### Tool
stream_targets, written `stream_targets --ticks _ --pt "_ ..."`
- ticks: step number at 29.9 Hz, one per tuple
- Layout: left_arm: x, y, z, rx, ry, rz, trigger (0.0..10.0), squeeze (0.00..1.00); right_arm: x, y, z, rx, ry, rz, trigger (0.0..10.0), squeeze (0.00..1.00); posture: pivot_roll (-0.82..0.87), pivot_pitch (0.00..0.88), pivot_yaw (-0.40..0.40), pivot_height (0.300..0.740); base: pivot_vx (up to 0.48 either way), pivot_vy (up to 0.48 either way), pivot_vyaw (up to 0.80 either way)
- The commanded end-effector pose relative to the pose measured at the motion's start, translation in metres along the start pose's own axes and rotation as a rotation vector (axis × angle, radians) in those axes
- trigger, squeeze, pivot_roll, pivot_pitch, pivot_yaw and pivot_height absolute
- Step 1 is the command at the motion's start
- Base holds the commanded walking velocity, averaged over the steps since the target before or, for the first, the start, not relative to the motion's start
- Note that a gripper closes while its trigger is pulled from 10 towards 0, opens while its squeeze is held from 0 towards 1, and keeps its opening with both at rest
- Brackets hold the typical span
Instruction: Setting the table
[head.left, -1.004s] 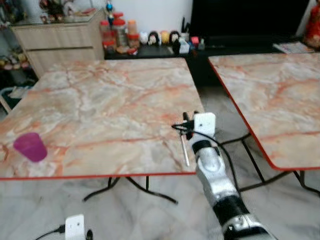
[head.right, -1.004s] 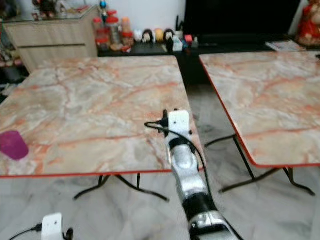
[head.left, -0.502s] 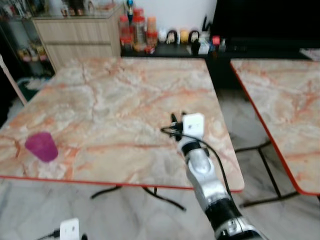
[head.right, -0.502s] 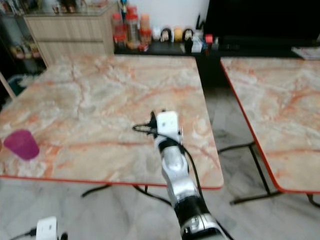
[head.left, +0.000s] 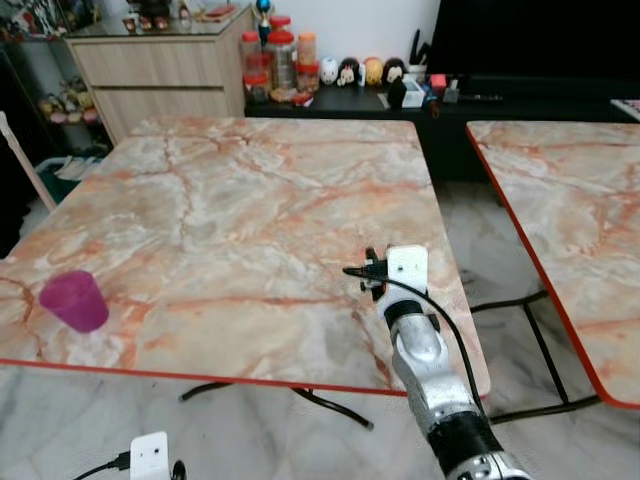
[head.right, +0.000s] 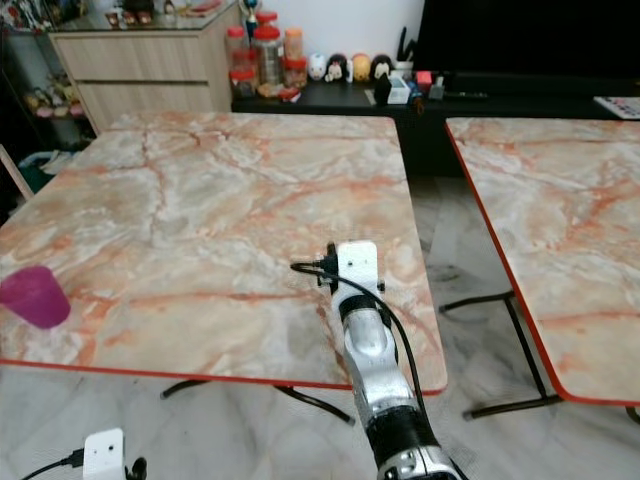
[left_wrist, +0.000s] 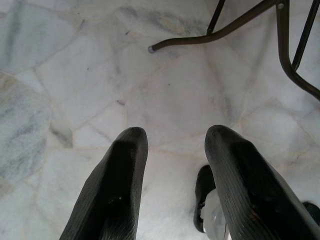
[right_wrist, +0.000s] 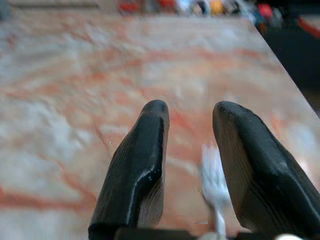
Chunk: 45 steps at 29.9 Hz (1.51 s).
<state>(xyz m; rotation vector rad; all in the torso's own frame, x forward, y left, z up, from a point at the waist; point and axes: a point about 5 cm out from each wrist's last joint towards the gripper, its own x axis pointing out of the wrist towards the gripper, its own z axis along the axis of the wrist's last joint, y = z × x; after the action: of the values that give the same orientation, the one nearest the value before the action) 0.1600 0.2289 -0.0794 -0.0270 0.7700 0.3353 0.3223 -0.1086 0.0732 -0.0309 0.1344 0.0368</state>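
My right gripper (head.left: 372, 264) reaches low over the marble table (head.left: 250, 200) near its front right corner. Its fingers (right_wrist: 145, 150) are open. A pale fork (right_wrist: 214, 186), blurred, shows between them close to one finger, tines pointing away from the wrist. I cannot tell whether the fork rests on the tabletop. A purple cup (head.left: 73, 300) stands upright at the table's front left. My left gripper (left_wrist: 172, 137) hangs open and empty over the floor.
A second marble table (head.left: 570, 220) stands to the right across a narrow gap of floor. A wooden cabinet (head.left: 160, 75) and a low dark shelf with jars and figurines (head.left: 330, 75) line the back wall. Black table legs (left_wrist: 225, 30) cross the floor near my left gripper.
The camera has swung, so the whole scene has shifted. My right gripper is now farther in from the table's right edge. The fork handle seen under the wrist a second ago is now hidden.
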Motion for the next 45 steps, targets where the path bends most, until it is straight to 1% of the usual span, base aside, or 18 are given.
stream_targets --ticks 1,3,6,7,11,17,22,24,26,32,45 --pt "0.000 0.002 -0.002 0.003 0.008 0.008 10.0 0.00 -0.001 -0.006 -0.002 0.010 0.030 -0.040 10.0 1.00 0.01 0.008 0.020 0.732 0.000 0.000 0.00" --pt "-0.001 0.002 -0.002 0.003 0.010 0.010 10.0 0.00 -0.003 -0.011 -0.007 0.039 0.056 -0.071 10.0 1.00 0.01 0.008 0.019 0.732 0.000 0.000 0.00" --pt "-0.001 0.003 -0.003 0.002 0.012 0.010 10.0 0.00 -0.004 -0.014 -0.009 0.043 0.071 -0.079 10.0 0.97 0.01 0.007 0.019 0.732 0.000 0.000 0.00" --pt "-0.001 0.003 -0.003 0.004 0.013 0.010 10.0 0.00 -0.005 -0.016 -0.009 0.035 0.077 -0.084 10.0 0.00 0.01 0.006 0.021 0.732 0.000 0.000 0.00" --pt "-0.001 0.003 -0.003 0.010 0.017 0.006 10.0 0.00 -0.004 -0.017 -0.007 0.042 0.087 -0.067 10.0 0.00 0.00 0.002 0.021 0.732 0.000 0.000 0.00" --pt "-0.001 0.001 -0.003 0.014 0.016 -0.001 10.0 0.00 -0.001 -0.014 -0.009 0.052 0.124 -0.046 10.0 0.00 0.01 0.000 0.018 0.732 0.000 0.000 0.00" --pt "-0.001 0.002 -0.003 0.018 0.015 0.000 10.0 0.00 0.001 -0.006 -0.011 0.071 0.156 0.011 10.0 0.00 0.01 0.000 0.016 0.732 0.000 0.000 0.00" --pt "-0.001 0.003 -0.003 0.018 0.015 0.000 10.0 0.00 0.001 -0.005 -0.011 0.072 0.160 0.018 10.0 0.00 0.01 0.000 0.016 0.732 0.000 0.000 0.00" --pt "-0.001 0.003 -0.003 0.018 0.016 0.002 10.0 0.00 0.001 -0.002 -0.015 0.068 0.184 0.033 10.0 0.00 0.02 0.000 0.013 0.732 0.000 0.000 0.00" --pt "-0.001 0.003 -0.004 0.015 0.016 0.002 10.0 0.00 0.001 0.001 -0.017 0.062 0.201 0.031 10.0 0.00 0.02 0.000 0.010 0.732 0.000 0.000 0.00" --pt "-0.001 0.002 -0.003 0.014 0.019 -0.005 10.0 0.00 -0.002 -0.001 -0.022 0.067 0.225 0.008 10.0 0.00 0.01 0.000 0.011 0.732 0.000 0.000 0.00"
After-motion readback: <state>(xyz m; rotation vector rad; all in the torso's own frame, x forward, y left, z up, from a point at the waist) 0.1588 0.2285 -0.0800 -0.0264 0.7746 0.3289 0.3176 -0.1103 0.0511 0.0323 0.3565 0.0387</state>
